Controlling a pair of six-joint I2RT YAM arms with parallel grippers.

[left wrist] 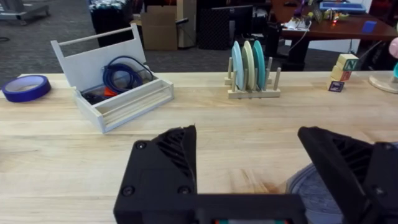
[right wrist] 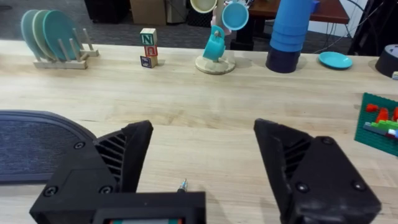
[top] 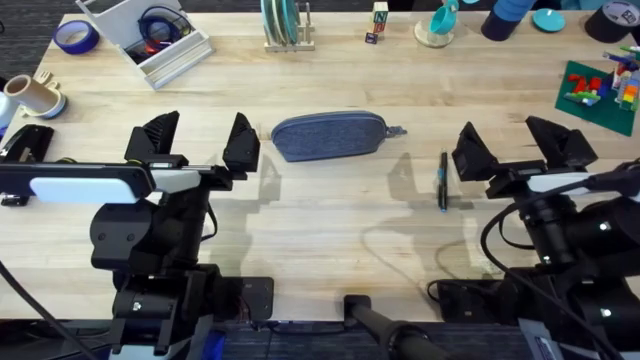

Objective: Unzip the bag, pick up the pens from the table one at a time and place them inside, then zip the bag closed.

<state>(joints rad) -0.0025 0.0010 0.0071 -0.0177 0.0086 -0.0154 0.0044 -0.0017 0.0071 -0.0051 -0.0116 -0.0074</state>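
Overhead, bag: the blue-grey bag [top: 329, 135] lies flat on the table [top: 330, 230], just above frame centre, zipper closed, its small pull pointing to the frame's right.
Overhead, pen: a thin dark pen [top: 443, 180] lies right of centre, running up and down the frame, apart from the bag.
Overhead, left gripper: the left gripper [top: 200, 138] sits left of centre with its black fingers spread wide and nothing between them; the nearer finger is just beside the bag's left end.
Overhead, right gripper: the right gripper [top: 513, 145] sits at the right with fingers spread and empty, just right of the pen.
Overhead, surroundings: a white tray [top: 150, 38] at upper left, a plate rack [top: 287, 28] at top centre.
Left wrist, gripper: fingers [left wrist: 171, 165] apart along the lower edge, bare wood between them.
Left wrist, bag: one end of the bag [left wrist: 317, 193] shows at lower right.
Right wrist, gripper: fingers [right wrist: 298, 165] wide apart, holding nothing.
Right wrist, pen: the pen's tip [right wrist: 183, 185] shows at bottom centre.
Right wrist, bag: the bag [right wrist: 37, 144] lies at the left edge.
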